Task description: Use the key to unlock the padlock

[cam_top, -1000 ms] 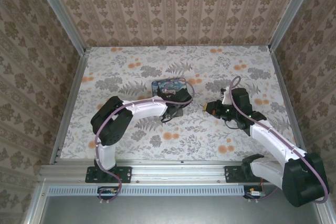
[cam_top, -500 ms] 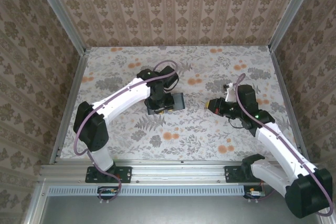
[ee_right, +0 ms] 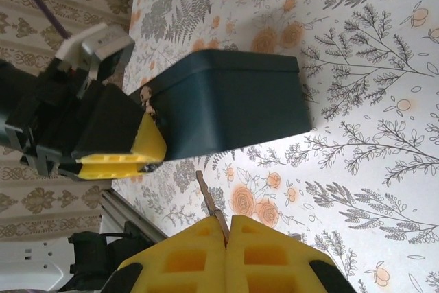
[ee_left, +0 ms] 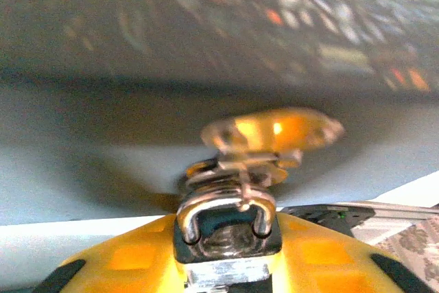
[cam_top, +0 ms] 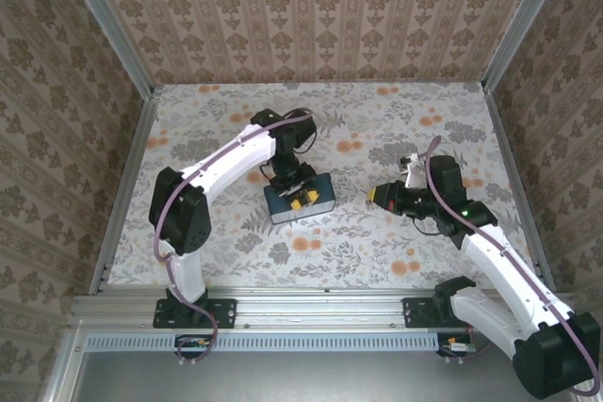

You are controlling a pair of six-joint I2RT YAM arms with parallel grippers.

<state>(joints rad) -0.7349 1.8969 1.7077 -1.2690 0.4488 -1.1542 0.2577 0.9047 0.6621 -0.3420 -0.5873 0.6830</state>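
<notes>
Yellow pads [ee_right: 185, 259] of the right gripper [ee_right: 228, 228] are pressed together on the key [ee_right: 210, 197]. Its thin brown shaft sticks out from the seam between them, angled toward the dark blue box [ee_right: 233, 101]. The tip is near the box but not touching it.

At the box's end the left gripper [ee_left: 226, 265] has the padlock [ee_left: 226, 228] between its pads. They flank the lock body closely, but I cannot tell whether they are pressing on it. The shackle is threaded through the brass hasp [ee_left: 274, 132] above it, and the box is tipped up with its front facing the left gripper.

The step in hand looks like bringing the key to the lock. The keyhole is hidden in these views, so the left gripper should steady the padlock and turn its keyed face toward the right arm. The key is slim and held only by its head, so its shaft should line up with the keyway before it goes in. It should then enter slowly and straight, because sideways load could twist it in the pads or push the box across the desk.
</notes>
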